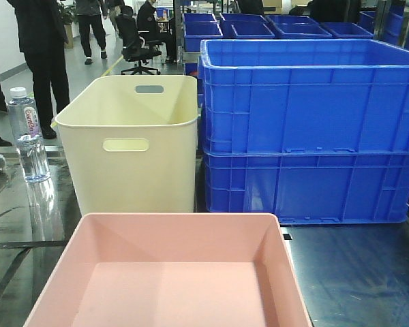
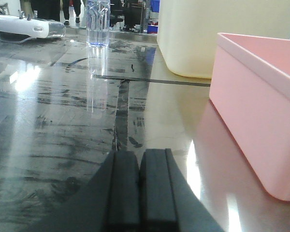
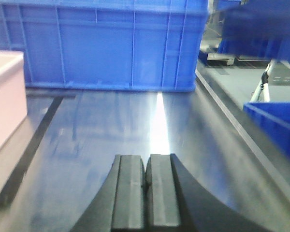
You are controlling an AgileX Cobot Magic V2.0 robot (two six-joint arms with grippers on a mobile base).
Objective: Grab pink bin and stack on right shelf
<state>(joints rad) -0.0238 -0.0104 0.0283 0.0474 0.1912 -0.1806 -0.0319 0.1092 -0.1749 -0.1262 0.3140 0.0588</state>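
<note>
The pink bin (image 1: 170, 286) is a shallow pale-pink tub, empty, at the front middle of the dark table. In the left wrist view its left wall (image 2: 251, 121) stands to the right of my left gripper (image 2: 140, 157), which is shut and empty, low over the table. In the right wrist view a corner of the pink bin (image 3: 5, 96) is at the far left; my right gripper (image 3: 146, 159) is shut and empty, apart from it. Neither gripper shows in the front view.
A tall cream bin (image 1: 133, 146) with handle slots stands behind the pink bin. Two stacked blue crates (image 1: 307, 129) stand at the right rear. A water bottle (image 1: 27, 136) stands at the left. More blue crates (image 3: 275, 125) lie past the table's right edge. People stand behind.
</note>
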